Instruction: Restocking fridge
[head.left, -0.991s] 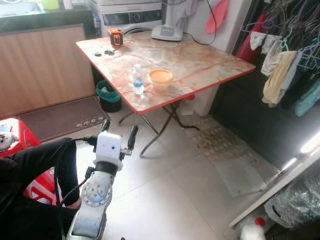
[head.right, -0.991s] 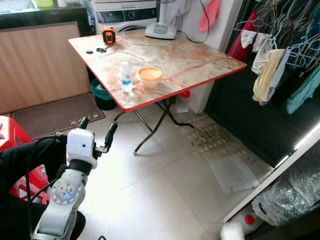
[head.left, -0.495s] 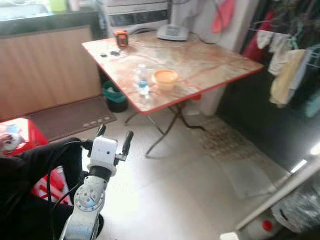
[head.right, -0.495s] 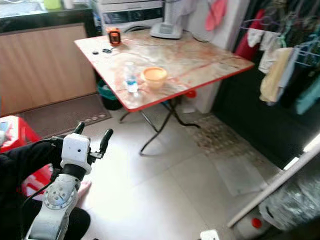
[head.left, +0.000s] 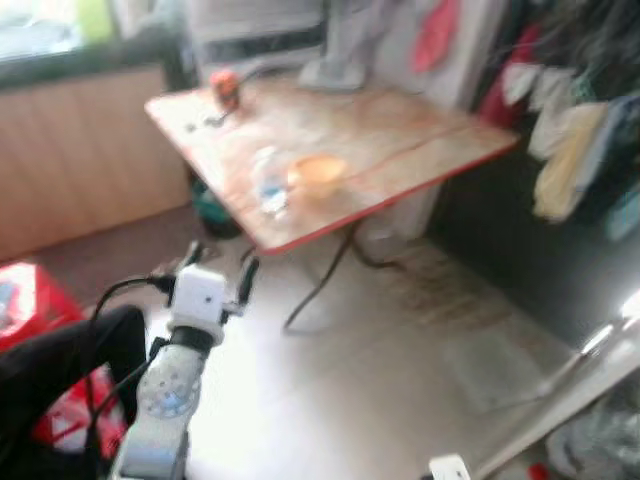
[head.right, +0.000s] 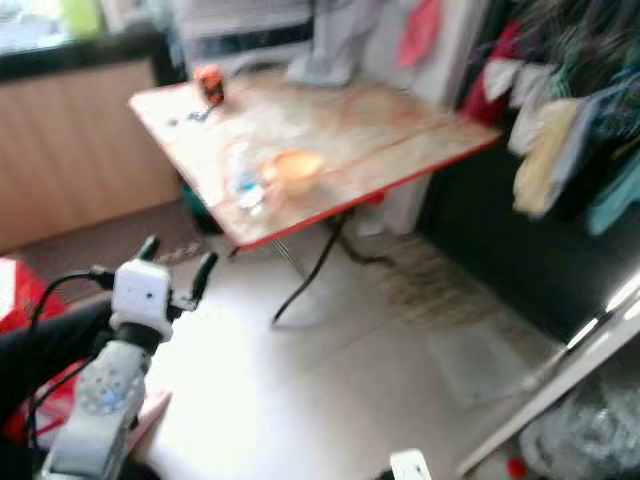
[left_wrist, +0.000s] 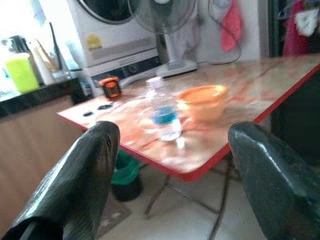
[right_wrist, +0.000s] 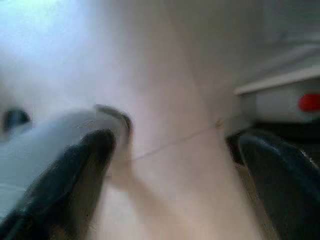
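Table w/ water bottle now nearer, view blurred: I'm walking in. My left gripper spread wide, empty, raised; right gripper wide too.

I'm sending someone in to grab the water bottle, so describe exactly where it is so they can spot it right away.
Find the red-edged folding table with the marbled top, standing before the washing machine. The water bottle stands upright near the table's front edge, just beside the orange bowl. It is the one clear item there, small, with a blue label band.
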